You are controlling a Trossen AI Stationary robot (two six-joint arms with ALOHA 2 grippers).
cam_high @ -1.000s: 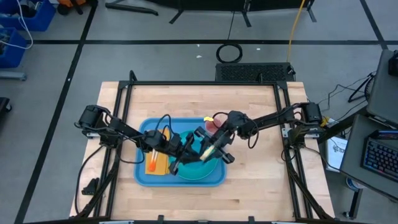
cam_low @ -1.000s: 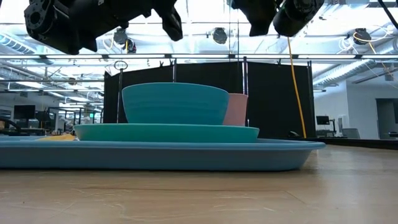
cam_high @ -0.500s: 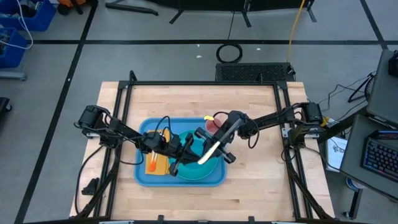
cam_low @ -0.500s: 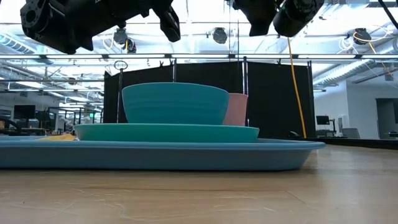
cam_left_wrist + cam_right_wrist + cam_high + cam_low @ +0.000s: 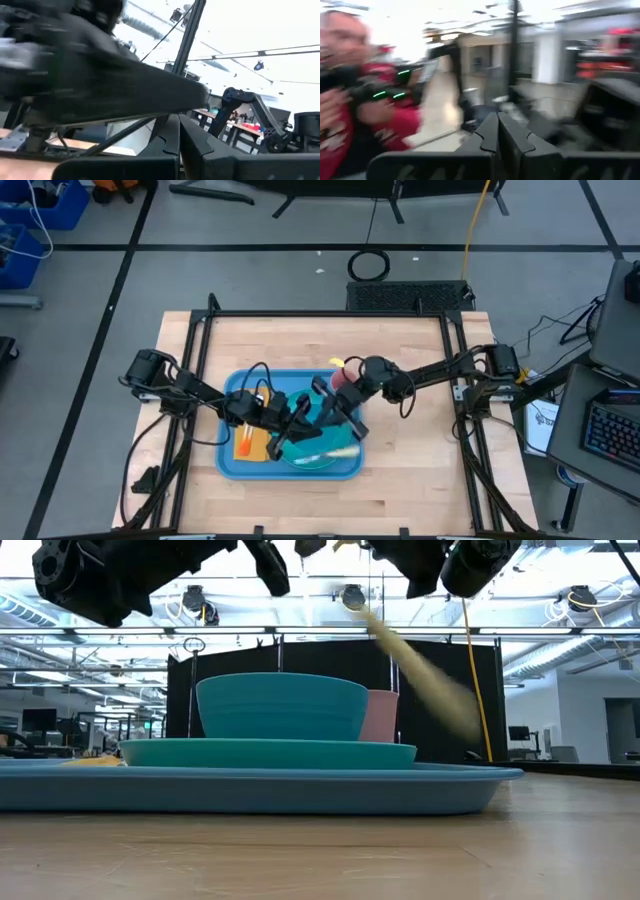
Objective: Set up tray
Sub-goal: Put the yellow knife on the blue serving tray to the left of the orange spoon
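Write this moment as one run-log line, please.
left claw: shut, above tray | right claw: shut, above tray | yellow utensil: dropping | bowl on plate

The tray point(image 5: 232, 465) lies on the desk point(image 5: 400, 480) toward its 7 o'clock part in the high view, long side running 9 to 3. Inside it, a napkin point(image 5: 255, 446) sits at the 9 o'clock end; a plate point(image 5: 268, 751) fills the 3 o'clock half, with a bowl point(image 5: 281, 706) on it. A cup point(image 5: 380, 716) stands at the tray's 1 o'clock corner, behind the bowl in the low view. A pale utensil point(image 5: 338, 450) is in mid-air over the plate's 5 o'clock edge. Both hands hover above the bowl: the left hand point(image 5: 283, 442) from 9 o'clock, the right hand point(image 5: 326, 402) from 2 o'clock
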